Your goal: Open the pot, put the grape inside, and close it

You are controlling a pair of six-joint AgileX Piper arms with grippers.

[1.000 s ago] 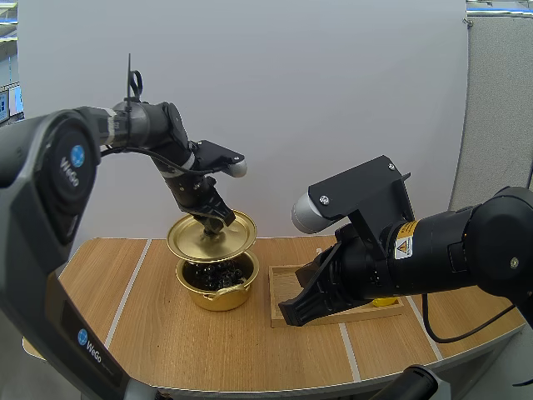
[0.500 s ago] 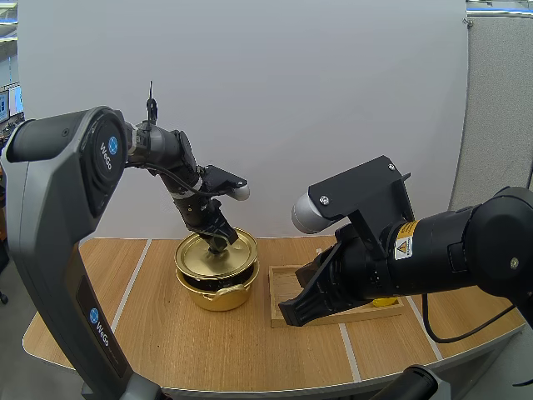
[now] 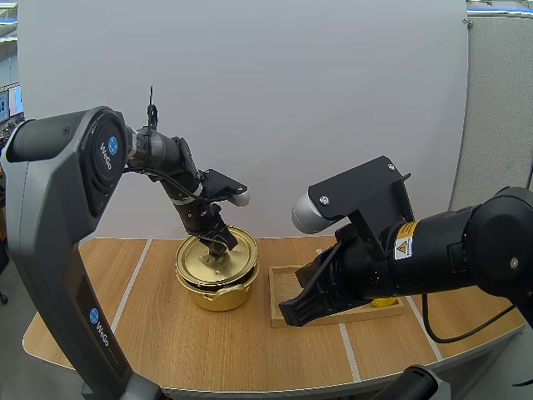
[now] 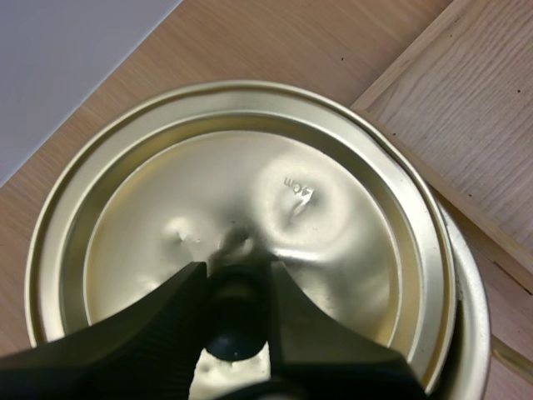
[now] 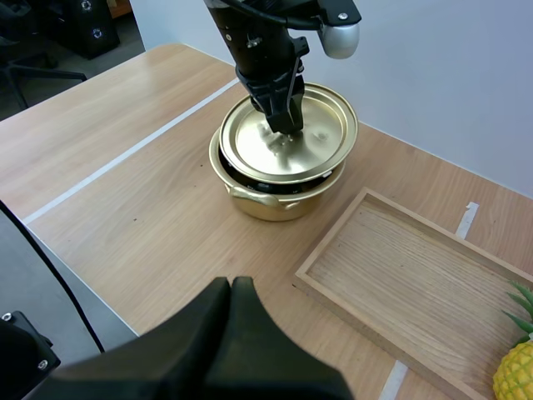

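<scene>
With the left gripper (image 4: 236,279) clamping the small knob (image 4: 234,321) (likely the only sound hold on a thin, light, slippery lid (image 4: 333,242)), resting it on the pot (image 3: 218,298); holding the right gripper (image 5: 231,285) closed, idle.

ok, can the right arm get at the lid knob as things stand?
Probably not: the left gripper is shut on the knob, clamping both sides. The right gripper sits shut, short of the pot.
</scene>
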